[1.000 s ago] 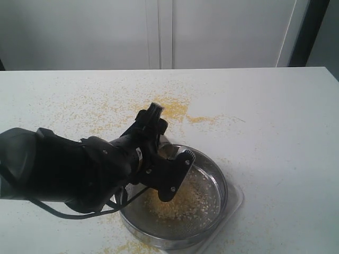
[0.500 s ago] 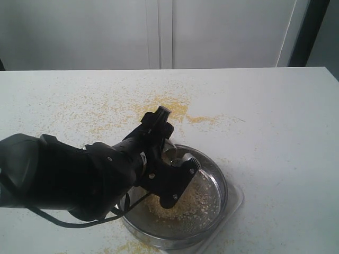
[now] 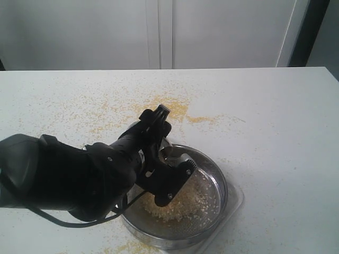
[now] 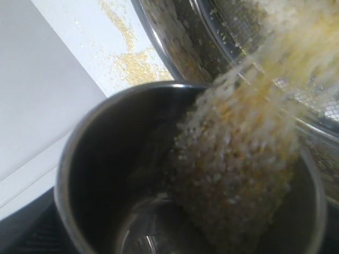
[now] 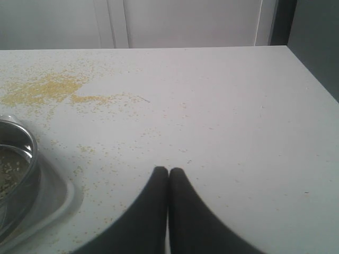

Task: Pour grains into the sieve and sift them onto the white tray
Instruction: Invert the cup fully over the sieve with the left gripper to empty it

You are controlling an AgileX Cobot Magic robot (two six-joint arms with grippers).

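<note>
My left gripper [image 3: 168, 145] is shut on a small steel cup [image 4: 74, 159] and holds it tipped over the far-left rim of the sieve [image 3: 225, 190]. The grains [image 4: 238, 169], whitish rice with yellow meal, slide out of the cup's mouth in a stream onto the mesh. A beige heap of grains [image 3: 180, 209] lies in the sieve. The sieve rests on the white tray [image 3: 238, 198], of which only the right corner shows. My right gripper [image 5: 168, 172] is shut and empty, low over bare table to the right of the tray [image 5: 58, 193] and sieve [image 5: 29, 148].
Spilled yellow meal [image 3: 175, 110] is scattered over the white table behind the sieve, with more [image 3: 124, 247] at the front edge. My bulky black left arm [image 3: 58, 174] covers the table left of the sieve. A white wall stands behind the table.
My left gripper has rolled the cup further over. The heap in the sieve has spread.
</note>
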